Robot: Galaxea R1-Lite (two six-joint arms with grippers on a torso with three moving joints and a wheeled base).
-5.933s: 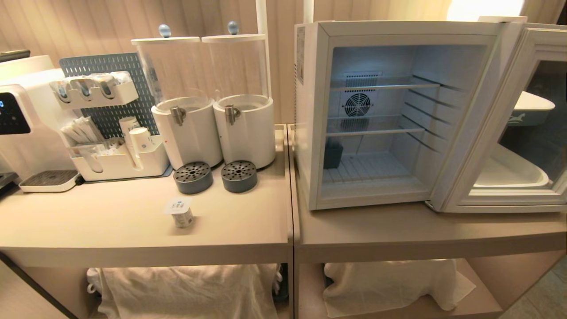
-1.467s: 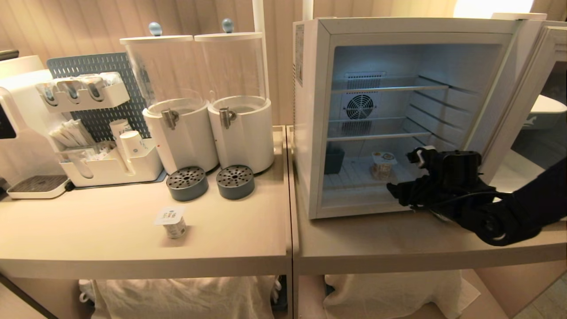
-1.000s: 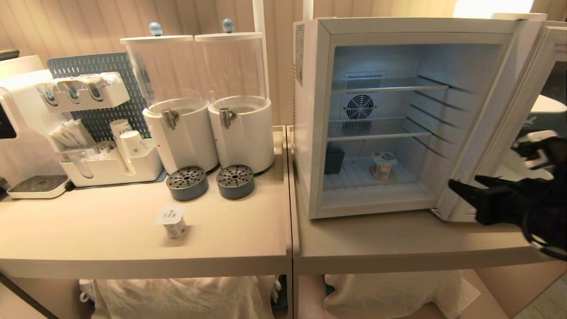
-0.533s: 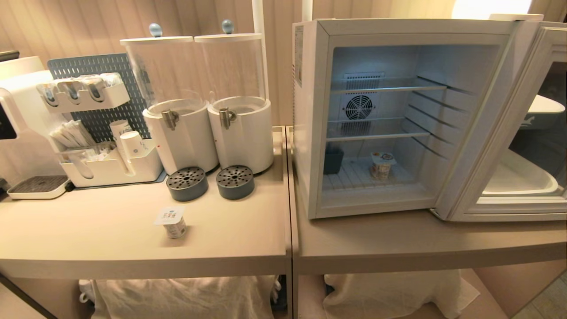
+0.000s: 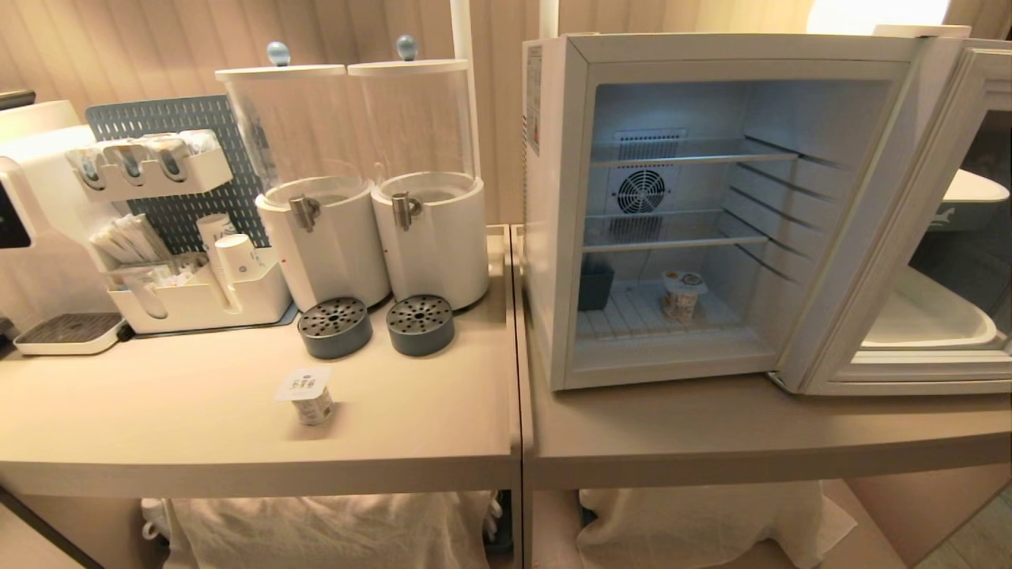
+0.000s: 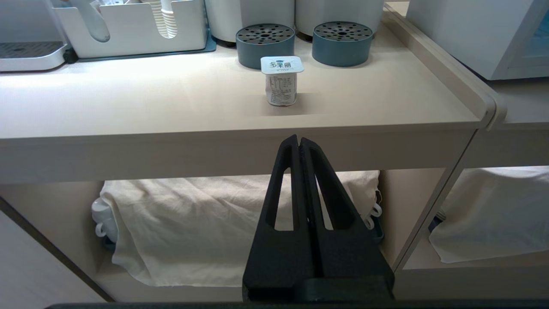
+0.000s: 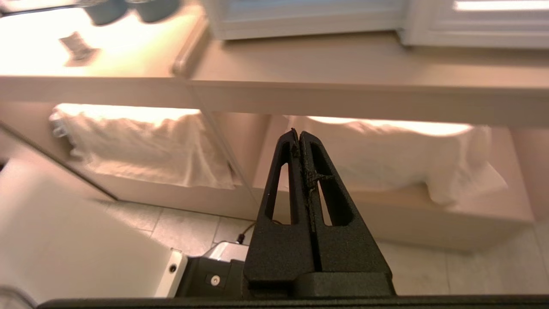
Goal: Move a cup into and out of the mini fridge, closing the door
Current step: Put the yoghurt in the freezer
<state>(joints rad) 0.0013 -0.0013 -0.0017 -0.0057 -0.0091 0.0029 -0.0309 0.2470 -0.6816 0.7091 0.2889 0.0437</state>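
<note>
— Cup (image 5: 681, 294) placement first: where is it?

— On the bottom wire shelf of the fridge (image 5: 553, 237), upright, foil lid up, right of a small dark box at the back left. Only the head view shows it; neither wrist view looks inside.

— Start nearest and work outward.

— Nearest are the grippers, both out of the head view. The left gripper (image 6: 299, 141) sits low in front of the left counter (image 6: 128, 107), jaws pressed together, holding nothing. The right gripper (image 7: 299, 135) is below the right counter's edge, jaws also pressed together and empty; its view is blurred and takes in floor tiles and part of the robot's base.

— What lies under the counters?

— Pale cloths (image 6: 214, 223) draped over the lower shelves, seen in all three views.

— And on top?

— A second cup (image 6: 281, 80) stands alone near the front of the left counter, well apart from the fridge. The left wrist view shows green print on its lid; the head view gives only a small white square. Behind it are two grey perforated discs (image 5: 339, 326), then two clear dispensers (image 5: 332, 174), with a white organiser of paper cups to their left.

— The door?

— The door (image 5: 917, 237) is swung wide open to the right, hinged on the fridge's right side, its lower edge above the counter. The interior is lit, with a fan at the back.
</note>
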